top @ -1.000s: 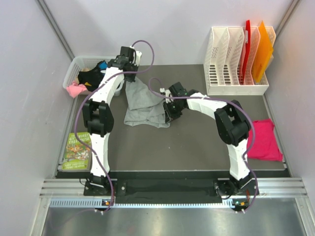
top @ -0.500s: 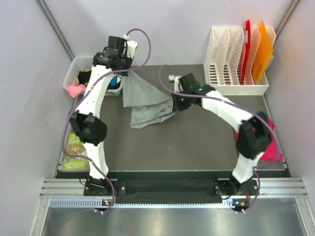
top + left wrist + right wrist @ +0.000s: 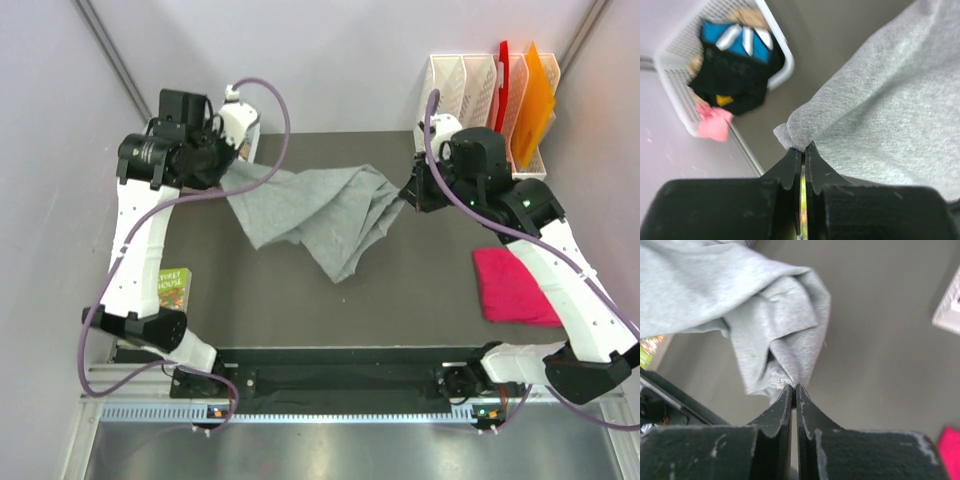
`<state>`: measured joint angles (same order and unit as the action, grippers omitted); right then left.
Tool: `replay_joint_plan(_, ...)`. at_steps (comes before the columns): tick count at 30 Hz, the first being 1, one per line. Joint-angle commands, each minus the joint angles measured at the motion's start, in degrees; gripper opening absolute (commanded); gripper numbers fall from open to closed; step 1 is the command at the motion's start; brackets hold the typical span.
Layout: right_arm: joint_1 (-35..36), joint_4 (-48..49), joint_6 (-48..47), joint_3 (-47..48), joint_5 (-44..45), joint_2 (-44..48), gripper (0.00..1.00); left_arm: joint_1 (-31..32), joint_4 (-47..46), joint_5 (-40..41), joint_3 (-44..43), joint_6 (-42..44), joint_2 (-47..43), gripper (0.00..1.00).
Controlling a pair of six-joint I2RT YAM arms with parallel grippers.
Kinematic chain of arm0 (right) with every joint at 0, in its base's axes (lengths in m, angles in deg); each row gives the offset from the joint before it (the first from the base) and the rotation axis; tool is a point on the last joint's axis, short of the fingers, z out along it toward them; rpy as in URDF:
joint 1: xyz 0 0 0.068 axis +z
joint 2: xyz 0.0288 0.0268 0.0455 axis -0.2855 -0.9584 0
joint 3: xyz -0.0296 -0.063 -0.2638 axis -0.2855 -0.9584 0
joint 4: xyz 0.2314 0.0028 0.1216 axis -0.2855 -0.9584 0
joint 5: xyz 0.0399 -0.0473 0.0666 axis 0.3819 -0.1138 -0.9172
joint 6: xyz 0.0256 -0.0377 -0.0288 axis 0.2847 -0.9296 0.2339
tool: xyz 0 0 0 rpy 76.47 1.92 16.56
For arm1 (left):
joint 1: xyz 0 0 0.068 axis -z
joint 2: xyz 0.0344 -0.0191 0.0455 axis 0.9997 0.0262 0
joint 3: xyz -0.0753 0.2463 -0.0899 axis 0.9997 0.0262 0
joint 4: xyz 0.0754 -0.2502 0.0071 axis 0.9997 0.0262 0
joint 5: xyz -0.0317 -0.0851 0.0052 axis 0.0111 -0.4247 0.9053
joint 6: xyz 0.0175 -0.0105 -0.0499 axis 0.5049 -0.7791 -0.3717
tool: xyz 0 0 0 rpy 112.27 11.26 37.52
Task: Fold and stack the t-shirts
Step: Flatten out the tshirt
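The grey t-shirt [image 3: 315, 212] hangs stretched in the air between my two grippers above the dark table, sagging to a point in the middle. My left gripper [image 3: 222, 172] is shut on its left corner; the left wrist view shows the cloth [image 3: 880, 105] pinched at the fingertips [image 3: 803, 147]. My right gripper [image 3: 408, 195] is shut on the right corner; the right wrist view shows bunched grey cloth [image 3: 775, 335] at the tips [image 3: 793, 386]. The pink t-shirt [image 3: 515, 287] lies folded on the table at the right, under my right arm.
A white basket [image 3: 775, 60] of mixed items stands at the back left. A white file rack [image 3: 455, 85] with an orange folder [image 3: 535, 100] and a red folder [image 3: 500, 90] stands at the back right. A book [image 3: 172, 290] lies at the left edge.
Both arms have risen and moved apart, lifting the grey shirt off the table and spreading it between them. The right arm has swung away, uncovering the pink shirt.
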<state>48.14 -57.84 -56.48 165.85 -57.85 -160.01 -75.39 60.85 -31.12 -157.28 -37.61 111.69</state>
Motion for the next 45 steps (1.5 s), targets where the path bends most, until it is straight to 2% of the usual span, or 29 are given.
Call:
replay_joint_plan(1, -0.87, -10.00, 1.72, 2.46, 3.53, 2.48, 0.00, -0.27, 12.55, -1.54, 12.62, 4.37, -8.20, 0.00)
replay_joint_plan(5, -4.99, -11.41, 1.90, -1.04, 3.62, 2.75, 0.00, -0.27, 12.46, -6.09, 22.73, 5.43, -9.26, 0.00)
replay_joint_plan(8, -9.55, -10.27, 2.07, -5.35, 3.53, 0.74, 0.00, -0.27, 12.46, -10.57, 32.92, 5.60, -6.19, 0.00)
replay_joint_plan(12, -13.70, -5.10, 1.99, -11.93, 3.09, -3.04, 0.00, -0.36, 12.12, -12.26, 44.16, 7.62, 4.67, 0.00)
replay_joint_plan(14, -15.19, -1.23, 2.07, -13.53, 3.35, -5.94, 0.00, -0.36, 11.07, -12.35, 46.03, 8.59, 9.35, 0.00)
replay_joint_plan(16, -15.55, 2.01, 1.90, -14.68, 5.18, -9.45, 0.00, -0.36, 7.13, -10.86, 45.43, 8.42, 15.86, 0.00)
replay_joint_plan(19, -15.99, 3.79, 1.11, -13.10, 6.78, -14.72, 0.00, -0.53, 0.19, -4.28, 39.64, 5.17, 22.98, 0.03)
replay_joint_plan(20, -16.08, 3.79, 0.59, -11.36, 7.22, -16.05, 0.00, -0.71, -1.14, -2.44, 35.10, 4.56, 25.17, 0.04)
replay_joint_plan(21, -16.17, 4.05, 0.41, -10.73, 8.00, -17.02, 0.00, -0.71, -3.07, -0.42, 32.53, 1.68, 25.89, 0.05)
replay_joint_plan(22, -16.52, 4.23, 0.14, -10.03, 8.36, -18.85, 0.00, -0.80, -4.83, 5.17, 30.07, 0.17, 26.51, 0.07)
replay_joint_plan(23, -16.70, 4.49, -0.47, -8.80, 8.54, -19.92, 0.00, -1.15, -6.07, 6.19, 24.82, -0.71, 26.95, 0.09)
replay_joint_plan(26, -17.40, 5.46, -1.18, -7.48, 9.15, -23.17, 0.00, -1.33, -7.13, 8.74, 17.85, -2.21, 25.65, 0.11)
replay_joint_plan(30, -18.89, 6.95, -1.00, -6.16, 8.36, -27.30, 0.00, -1.33, -12.66, 13.66, 18.18, -1.95, 21.68, 0.13)
replay_joint_plan(33, -19.07, 6.96, -1.44, -3.96, 8.63, -31.08, 0.00, -1.33, -13.20, 17.88, 19.58, -1.87, 19.57, 0.37)
replay_joint_plan(34, -19.07, 6.61, -1.44, -3.35, 8.71, -33.00, 0.00, -1.33, -12.76, 18.15, 19.85, -1.87, 18.96, 0.56)
replay_joint_plan(38, -18.98, 5.73, -1.79, -1.50, 9.33, -35.74, 0.00, -1.15, -12.93, 17.62, 25.97, 1.11, 10.72, 0.99)
replay_joint_plan(40, -18.98, 5.90, -1.79, -1.50, 9.24, -36.19, 0.00, -0.89, -12.42, 17.01, 29.50, 2.87, 7.63, 0.99)
replay_joint_plan(42, -18.98, 6.08, -1.79, -1.85, 9.07, -36.62, 0.00, -0.45, -9.09, 11.86, 34.60, 6.04, 3.50, 0.99)
replay_joint_plan(45, -18.98, 6.16, -1.71, -1.67, 8.80, -37.33, 0.00, 0.52, -6.26, 8.58, 43.29, 9.12, -1.16, 0.96)
